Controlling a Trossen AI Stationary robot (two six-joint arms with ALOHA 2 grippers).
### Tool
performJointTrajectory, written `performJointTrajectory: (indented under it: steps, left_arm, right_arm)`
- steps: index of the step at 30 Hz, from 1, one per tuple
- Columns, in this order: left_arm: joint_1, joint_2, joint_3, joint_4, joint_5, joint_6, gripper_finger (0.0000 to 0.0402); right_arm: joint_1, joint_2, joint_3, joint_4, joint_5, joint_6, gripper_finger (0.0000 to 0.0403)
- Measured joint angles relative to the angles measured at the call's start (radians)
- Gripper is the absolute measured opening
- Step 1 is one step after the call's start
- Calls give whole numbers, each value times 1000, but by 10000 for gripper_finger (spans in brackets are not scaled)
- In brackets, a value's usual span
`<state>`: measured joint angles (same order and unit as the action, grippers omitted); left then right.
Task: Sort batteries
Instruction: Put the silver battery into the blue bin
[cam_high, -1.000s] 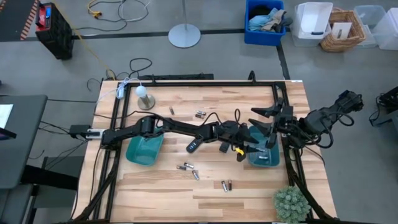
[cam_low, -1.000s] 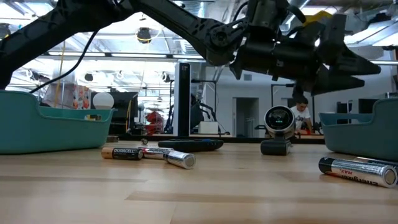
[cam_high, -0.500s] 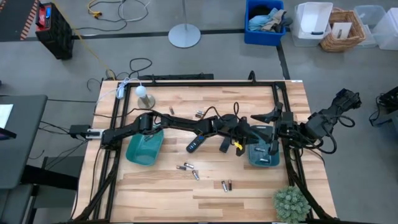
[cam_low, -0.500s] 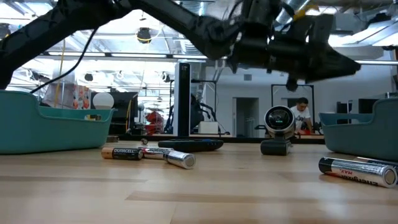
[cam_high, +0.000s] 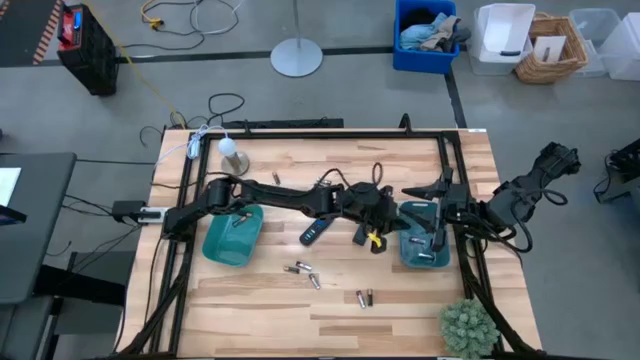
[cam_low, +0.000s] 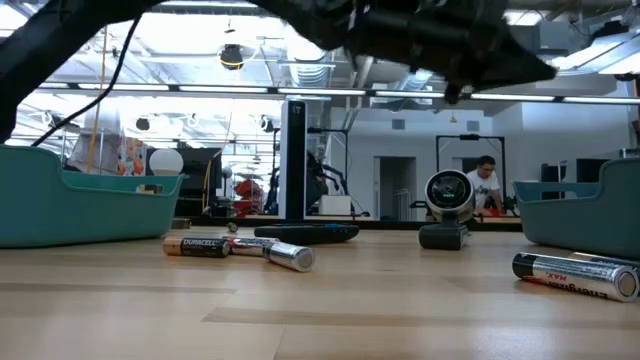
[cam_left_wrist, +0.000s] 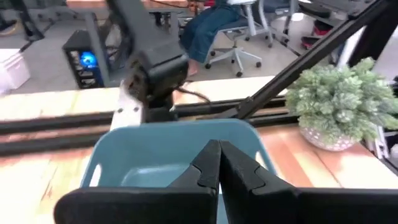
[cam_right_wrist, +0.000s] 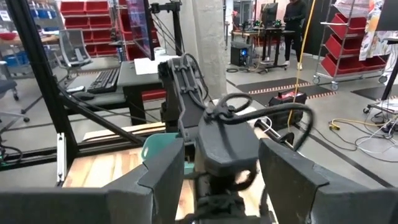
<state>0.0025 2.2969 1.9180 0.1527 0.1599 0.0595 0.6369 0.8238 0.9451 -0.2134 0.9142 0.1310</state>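
1. high view: left gripper (cam_high: 385, 222) hangs beside the right teal tray (cam_high: 424, 250); batteries (cam_high: 302, 270) lie scattered on the table (cam_high: 330, 300).
2. low view: batteries rest on the wood.
3. left wrist view: fingers (cam_left_wrist: 208, 165) pressed together, nothing between them.
4. right wrist view: right gripper (cam_right_wrist: 217, 174) partly open.

Batteries (cam_low: 238, 247) lie between two teal trays (cam_low: 90, 208)

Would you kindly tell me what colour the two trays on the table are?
Both trays are teal, clearest in the high view.
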Motion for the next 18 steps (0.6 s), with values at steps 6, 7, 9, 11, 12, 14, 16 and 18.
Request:
performJointTrajectory:
  steps: [6,7,9,11,12,14,16,18]
  left_arm:
    - [13,-238,-481,393,-95,-57,0]
    - [15,-289,-561,439,-118,-58,0]
    - [14,-387,-705,504,-171,-60,0]
    - [12,-478,-837,517,-232,-63,0]
    - [8,-521,-890,519,-262,-65,0]
    - [-3,-618,-998,525,-327,-68,0]
    - [-20,-713,-1094,547,-380,-68,0]
    - [-38,-804,-1187,554,-429,-73,0]
  right_arm:
    - [25,1,0,-18,0,3,221]
    - [23,4,0,-20,0,3,221]
    - [7,15,0,-28,0,9,221]
    - [-23,38,0,-44,0,35,221]
    - [-42,51,0,-59,0,52,221]
    - [-78,85,0,-84,-17,92,221]
    - [-118,126,0,-94,-59,135,221]
    - [-154,177,0,-89,-100,170,221]
